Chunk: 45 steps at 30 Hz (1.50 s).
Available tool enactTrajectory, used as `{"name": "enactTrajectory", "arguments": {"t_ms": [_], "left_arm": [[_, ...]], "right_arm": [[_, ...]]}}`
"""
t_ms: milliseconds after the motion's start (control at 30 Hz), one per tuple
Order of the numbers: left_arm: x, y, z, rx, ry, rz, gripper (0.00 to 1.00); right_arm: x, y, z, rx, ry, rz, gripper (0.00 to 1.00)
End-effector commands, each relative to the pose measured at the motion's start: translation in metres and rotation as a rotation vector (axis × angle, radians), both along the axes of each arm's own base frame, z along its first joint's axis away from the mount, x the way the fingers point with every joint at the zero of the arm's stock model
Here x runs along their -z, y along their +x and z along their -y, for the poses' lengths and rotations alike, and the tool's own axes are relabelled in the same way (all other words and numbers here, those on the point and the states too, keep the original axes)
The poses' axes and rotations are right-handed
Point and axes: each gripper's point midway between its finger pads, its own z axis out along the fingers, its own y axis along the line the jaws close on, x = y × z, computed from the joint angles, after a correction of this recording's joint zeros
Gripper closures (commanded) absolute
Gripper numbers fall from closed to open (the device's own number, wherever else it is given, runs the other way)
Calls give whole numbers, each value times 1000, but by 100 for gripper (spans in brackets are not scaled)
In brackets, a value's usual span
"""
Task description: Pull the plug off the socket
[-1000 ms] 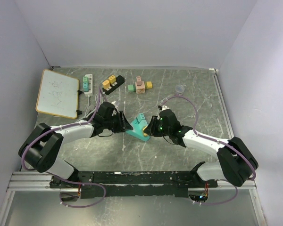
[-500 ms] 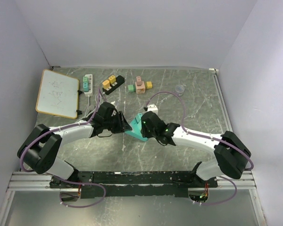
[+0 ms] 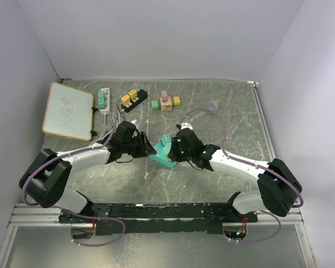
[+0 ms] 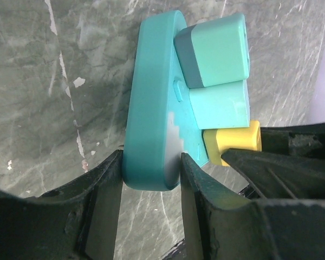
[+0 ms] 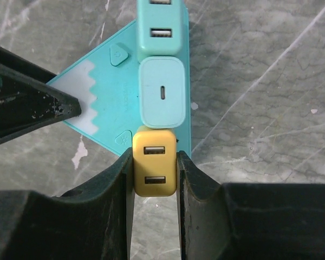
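The yellow plug [image 5: 154, 169] stands in a corner of the teal socket [image 4: 151, 103] at the middle of the table [image 3: 229, 117], pinched by the right gripper [image 5: 154, 160]. The left gripper [image 4: 150, 167] clamps the socket's body, so the pull likely runs straight back along the right wrist.

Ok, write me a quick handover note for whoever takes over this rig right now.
Left gripper: shut on the teal socket block, clamping one corner.
Right gripper: shut on the yellow plug.
Done: both grips set.
Left to do: the yellow plug is still seated in the block, beside a teal plug; pull it free.
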Motion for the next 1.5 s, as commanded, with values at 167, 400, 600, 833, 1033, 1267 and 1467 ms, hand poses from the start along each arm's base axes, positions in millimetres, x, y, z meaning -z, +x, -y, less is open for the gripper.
{"name": "enactTrajectory", "arguments": {"t_ms": [167,400,600,833,1033,1267,1467], "left_arm": [[38,-27,-32,-5,155,-69,93],[42,-32,-38,-9,164,-76,93],[40,-30,-39,-14,177,-74,93],[38,-33,-38,-6,156,-68,93],[36,-35,-33,12,129,-73,93],[40,-41,-26,62,111,-94,93],[36,-44,-22,89,82,-95,93]], "right_arm": [[-40,29,-7,79,-70,216,100],[-58,27,-6,37,301,105,100],[-45,30,11,91,-14,148,100],[-57,47,58,174,-67,196,100],[-38,66,107,260,-93,147,100],[-23,94,156,327,8,90,100],[-16,130,197,385,162,47,95]]}}
